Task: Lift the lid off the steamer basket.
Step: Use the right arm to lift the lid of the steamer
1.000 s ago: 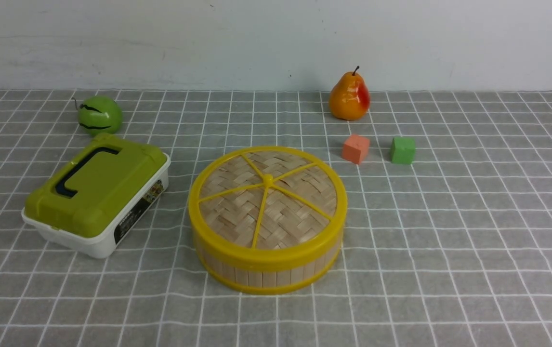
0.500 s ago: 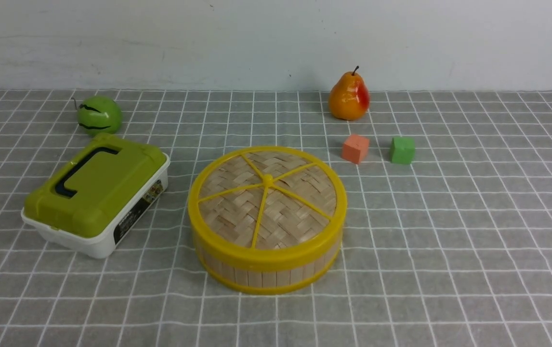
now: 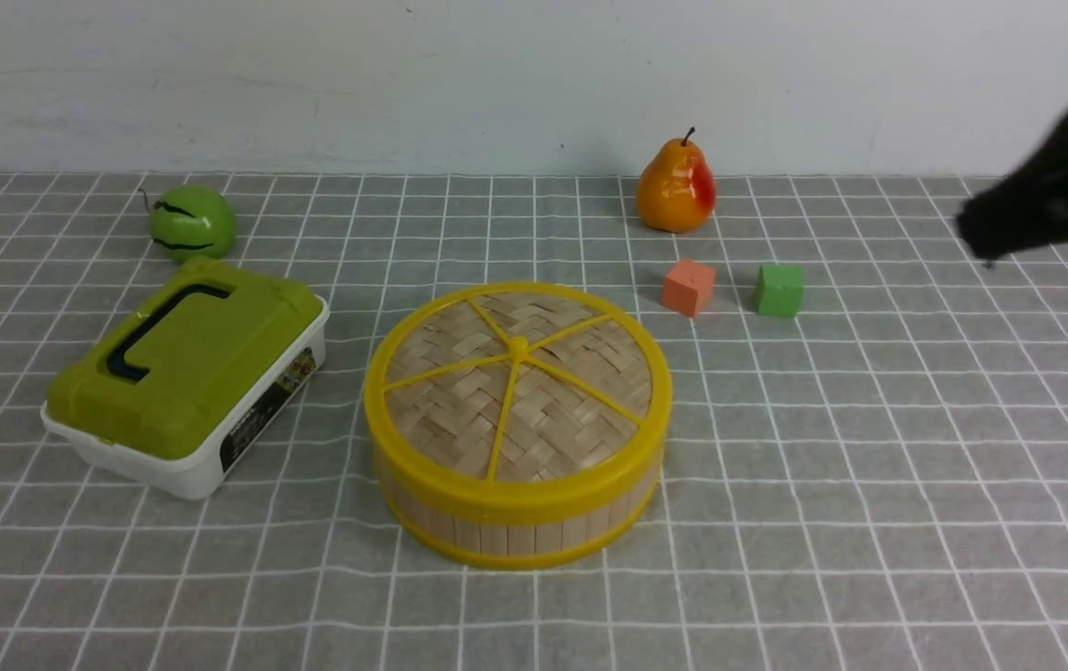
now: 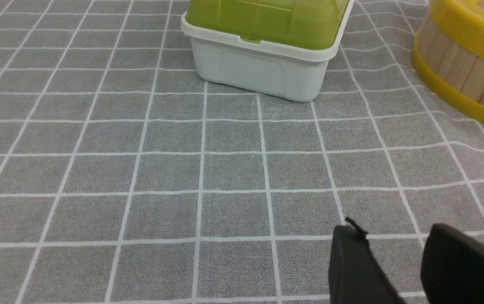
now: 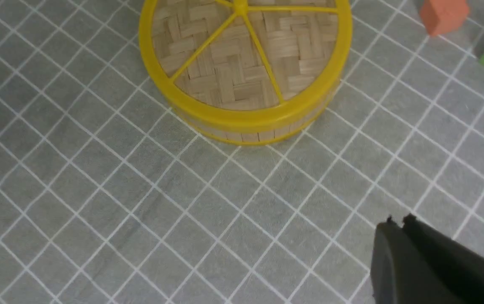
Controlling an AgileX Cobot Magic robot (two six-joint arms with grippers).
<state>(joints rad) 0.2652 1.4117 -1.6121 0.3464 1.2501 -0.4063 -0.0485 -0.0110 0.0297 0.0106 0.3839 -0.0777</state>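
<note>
— Looking near first: what are the grippers doing?
— Left gripper (image 4: 394, 230) hangs low over the cloth (image 4: 140, 169), jaws apart and empty. Right gripper (image 5: 397, 220) is pinched closed on nothing, high at the far right.
— And the lid (image 3: 517, 377)?
— Seated on the basket (image 3: 515, 527), mid-cloth. Probably light and stiff, its plastic slick. The knob (image 3: 518, 348) looks the surest hold, once those right jaws part.

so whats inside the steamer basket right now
Cannot tell: the lid sits flat on the steamer basket, closing its whole top. Only woven bamboo and yellow spokes show.
</note>
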